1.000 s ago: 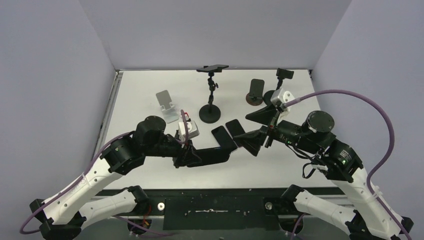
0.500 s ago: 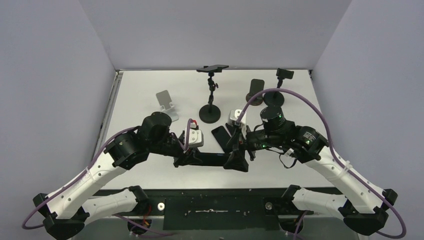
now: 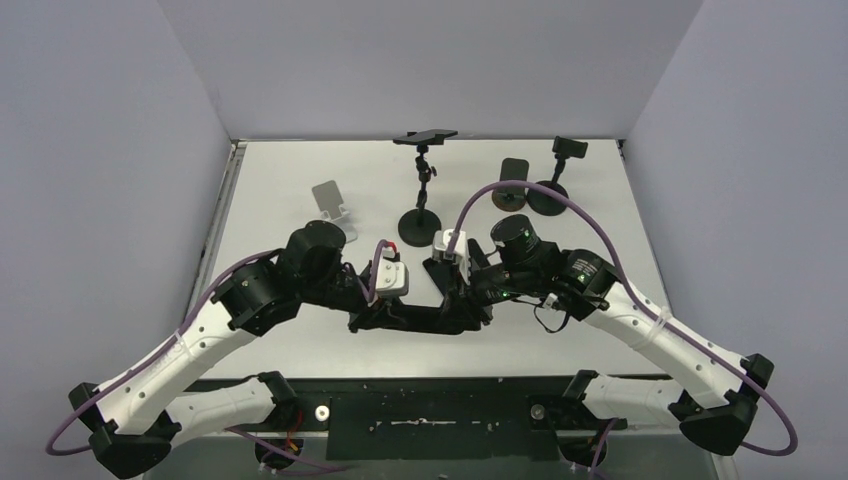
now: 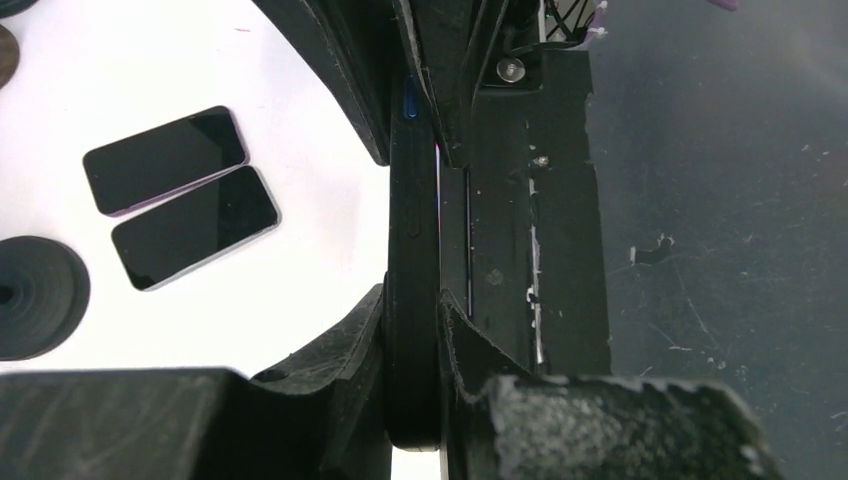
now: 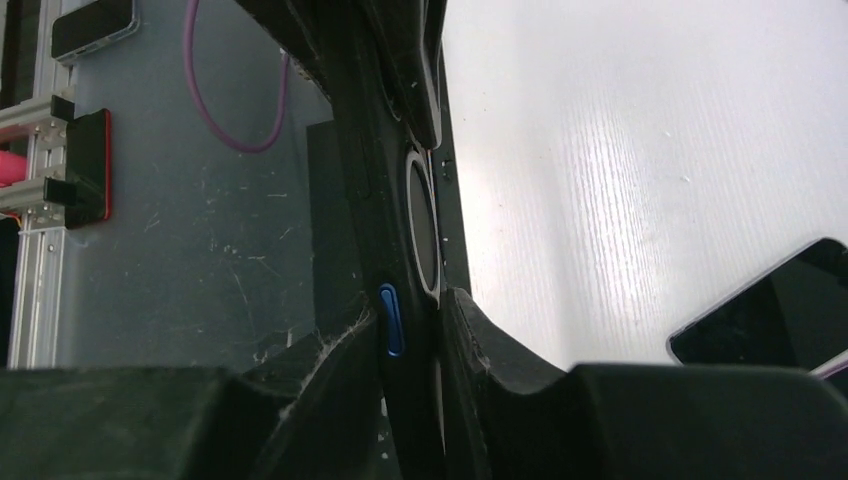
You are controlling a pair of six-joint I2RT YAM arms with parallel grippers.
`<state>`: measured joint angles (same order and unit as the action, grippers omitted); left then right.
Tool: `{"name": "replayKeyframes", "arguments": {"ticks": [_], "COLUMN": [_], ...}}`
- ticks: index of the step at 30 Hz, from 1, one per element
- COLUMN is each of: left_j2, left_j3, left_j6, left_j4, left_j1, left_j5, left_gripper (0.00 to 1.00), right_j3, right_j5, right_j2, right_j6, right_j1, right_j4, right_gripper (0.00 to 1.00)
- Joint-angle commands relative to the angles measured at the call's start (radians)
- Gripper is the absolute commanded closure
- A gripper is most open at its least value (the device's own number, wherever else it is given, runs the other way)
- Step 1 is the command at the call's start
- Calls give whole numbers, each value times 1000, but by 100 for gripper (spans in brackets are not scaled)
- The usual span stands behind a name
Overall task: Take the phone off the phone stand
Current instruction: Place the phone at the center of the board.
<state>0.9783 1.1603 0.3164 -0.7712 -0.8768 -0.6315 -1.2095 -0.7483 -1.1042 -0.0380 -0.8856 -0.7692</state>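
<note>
A black phone [image 3: 420, 318] with a blue side button [image 5: 391, 320] hangs edge-on above the table's near edge, away from every stand. My left gripper [image 3: 388, 318] is shut on one end of it [image 4: 413, 250], and its fingertips [image 4: 365, 330] press both faces. My right gripper [image 3: 460, 312] is shut on the other end [image 5: 385, 240], from the opposite side. A silver phone stand [image 3: 332, 207] sits bare at the back left.
Two dark phones [image 4: 165, 158] [image 4: 195, 226] lie flat side by side on the white table [image 3: 300, 175]. A tripod stand [image 3: 420, 225] carries a phone on top [image 3: 425, 136]. Two black stands [image 3: 512, 183] [image 3: 552, 190] are at the back right.
The right arm moved down to the held phone, and its jaws went from wide open to shut on the phone's free end. The left gripper kept its grip.
</note>
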Motion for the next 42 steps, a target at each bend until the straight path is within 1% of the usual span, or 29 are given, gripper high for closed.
{"name": "replayKeyframes", "arguments": {"ticks": [1, 3, 5, 6, 7, 8, 9, 10, 13, 15, 18, 19, 21, 23, 26, 30, 33, 38, 42], "left_j2": [-27, -63, -127, -168, -216, -269, -323, -389, -602, -727, -853, -883, -895, -882, -840, -783, -778, -801, -802], "left_j3": [27, 5, -41, -74, -110, -152, -200, -253, -429, -535, -673, -700, -738, -755, -754, -734, -733, -745, -746], "left_j6": [10, 3, -15, -40, -64, -90, -127, -168, -257, -299, -365, -380, -410, -434, -456, -480, -523, -540, -539], "left_j4": [96, 129, 191, 232, 283, 336, 398, 480, 706, 841, 938, 947, 949, 935, 904, 848, 814, 820, 818], "left_j1": [-5, -4, -4, -2, -3, -1, -1, -1, -2, -3, -4, -4, -4, -4, -4, -4, -2, -2, -2], "left_j5": [-58, -38, 14, 66, 129, 207, 300, 457, 739, 887, 1038, 1051, 1053, 1055, 1075, 1125, 1138, 1093, 1094], "left_gripper": [100, 70, 50, 41, 32, 14, 4, 3, 3, 3, 3, 3, 3, 3, 3, 3, 3, 3, 3], "right_j3": [29, 56, 100, 124, 151, 179, 205, 235, 328, 394, 480, 499, 526, 540, 523, 480, 472, 424, 386], "right_j5": [4, 15, 42, 68, 103, 141, 190, 235, 367, 448, 537, 555, 580, 608, 606, 604, 612, 611, 595], "right_j2": [42, 66, 93, 109, 124, 140, 152, 163, 179, 172, 109, 83, 29, -25, -127, -257, -329, -424, -493], "right_j6": [30, 68, 122, 159, 195, 233, 273, 310, 424, 518, 671, 709, 766, 812, 847, 866, 887, 902, 905], "right_j1": [-9, -9, -10, -10, -8, -8, -6, -6, -1, 1, 7, 7, 7, 5, 3, -5, -5, -1, 16], "right_j4": [119, 174, 254, 319, 368, 419, 465, 509, 640, 733, 854, 891, 962, 1025, 1088, 1105, 1131, 1121, 1100], "right_gripper": [85, 92, 98, 100, 100, 100, 100, 100, 100, 100, 100, 100, 100, 100, 100, 100, 100, 100, 100]}}
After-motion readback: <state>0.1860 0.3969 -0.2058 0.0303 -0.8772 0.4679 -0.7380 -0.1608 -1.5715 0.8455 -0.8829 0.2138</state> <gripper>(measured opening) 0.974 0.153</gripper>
